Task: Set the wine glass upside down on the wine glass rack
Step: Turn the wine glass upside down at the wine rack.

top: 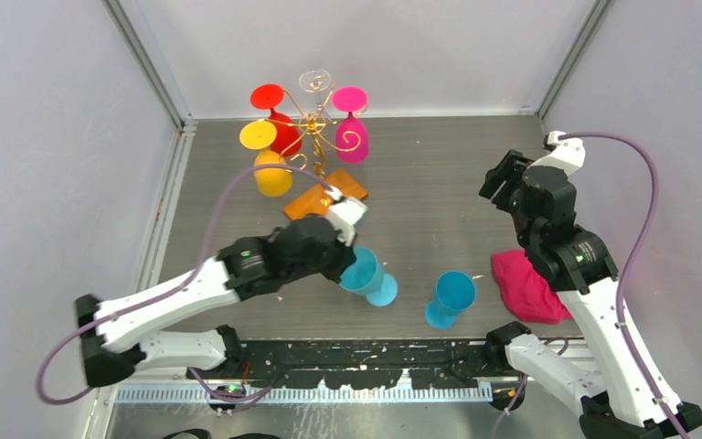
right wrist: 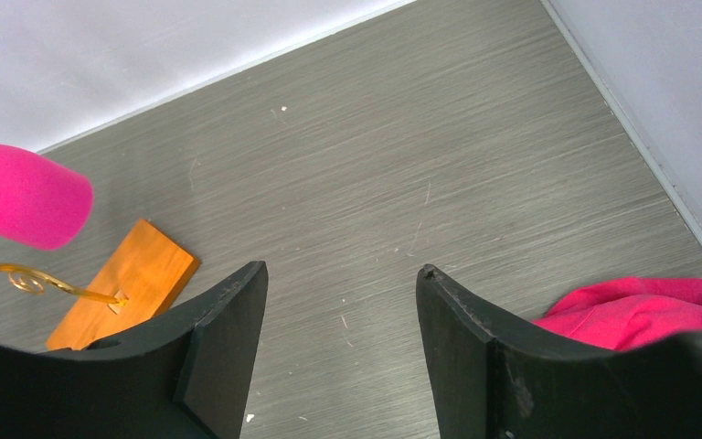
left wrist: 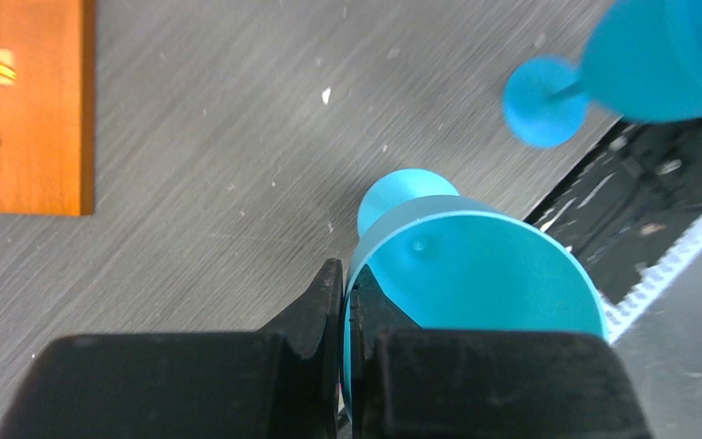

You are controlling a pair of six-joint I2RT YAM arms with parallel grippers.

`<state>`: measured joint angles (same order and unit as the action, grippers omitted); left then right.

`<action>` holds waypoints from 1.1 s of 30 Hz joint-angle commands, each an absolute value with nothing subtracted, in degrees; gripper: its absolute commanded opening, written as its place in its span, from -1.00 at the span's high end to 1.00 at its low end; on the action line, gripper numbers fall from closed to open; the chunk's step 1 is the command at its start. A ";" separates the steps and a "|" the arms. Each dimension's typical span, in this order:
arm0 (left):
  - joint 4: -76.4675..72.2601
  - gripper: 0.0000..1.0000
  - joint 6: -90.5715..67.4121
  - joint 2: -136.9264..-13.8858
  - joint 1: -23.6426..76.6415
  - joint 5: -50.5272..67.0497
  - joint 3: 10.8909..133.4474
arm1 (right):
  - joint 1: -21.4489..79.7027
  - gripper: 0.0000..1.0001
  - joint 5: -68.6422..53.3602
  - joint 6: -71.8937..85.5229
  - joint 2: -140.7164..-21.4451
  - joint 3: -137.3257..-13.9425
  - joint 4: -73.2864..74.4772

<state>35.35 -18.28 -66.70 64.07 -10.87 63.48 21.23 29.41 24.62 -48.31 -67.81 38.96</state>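
My left gripper (top: 351, 263) is closed on the wine glass (top: 364, 273), a blue one. In the left wrist view the jaws of the left gripper (left wrist: 344, 285) pinch the thin wall of the wine glass (left wrist: 484, 274) at its rim: one finger is outside the bowl and the other is inside it, with almost no gap between them. The mouth of the bowl faces my wrist and the round foot points away from it, so the glass is tilted and not upright. I cannot tell whether the foot touches the table (top: 439, 183). The glass is close to the near edge of the table, about at its middle.

The wine glass rack (top: 314, 137) stands by the far edge, left of the middle, well apart from the held glass. Its wooden base (top: 326, 195) is between the gold wires and my left gripper. On its arms hang, upside down, a red glass (top: 283, 133), a yellow glass (top: 272, 176), a pink glass (top: 352, 142) and a clear glass (top: 314, 80).

A second blue glass (top: 450, 294) is near the near edge too, just to the right of the held one and not touching it.

My right gripper (top: 503, 178) is above the right side of the table, its jaws apart and with nothing between them. A pink cloth (top: 526, 285) lies near the right edge, towards the near right corner.
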 commanded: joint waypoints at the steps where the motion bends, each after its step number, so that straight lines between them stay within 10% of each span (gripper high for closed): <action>1: 24.72 0.99 -25.04 -52.79 64.50 -16.37 61.58 | 20.96 -0.32 28.07 27.30 -46.67 -67.91 34.84; 33: -48.18 0.99 -44.30 -29.58 64.43 -46.40 22.90 | 21.00 -0.31 -22.71 74.84 -57.59 -50.29 -20.39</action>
